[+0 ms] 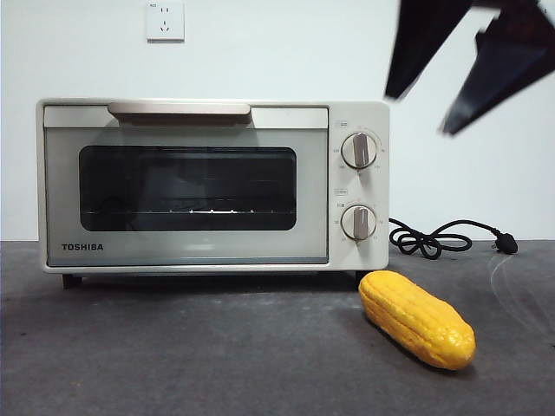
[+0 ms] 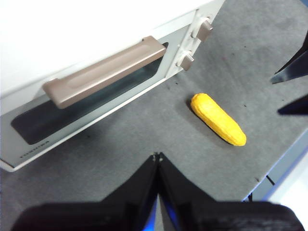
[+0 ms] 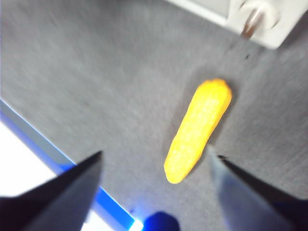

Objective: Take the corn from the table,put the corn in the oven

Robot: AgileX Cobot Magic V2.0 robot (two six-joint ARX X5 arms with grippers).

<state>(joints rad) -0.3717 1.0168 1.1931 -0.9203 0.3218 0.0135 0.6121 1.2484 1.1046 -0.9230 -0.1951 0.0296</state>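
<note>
1. Little of the task looks done; the corn (image 1: pixel 417 319) lies on the table (image 1: pixel 173 364), just in front of the oven (image 1: pixel 212 185) at its knob end, touched by neither gripper; the oven door is closed, its bar handle (image 2: pixel 106 70) untouched, so opening it, grasping, carrying and placing all appear to remain.
2. The right gripper (image 3: pixel 156 166) hangs above the corn with its jaws spread wide and nothing between them; in its wrist view, which is blurred, the cob lies between the two jaw tips though nearer the far one, running roughly along the gap rather than across it; the jaws are well above it, not touching.
3. The left gripper (image 2: pixel 158 156) has its jaws pressed together, holding nothing; it sits over the table in front of the oven door, with the corn well off to one side, apart from its tips.
4. In the front view the right gripper shows dark at the upper corner, high over the cob.
</note>
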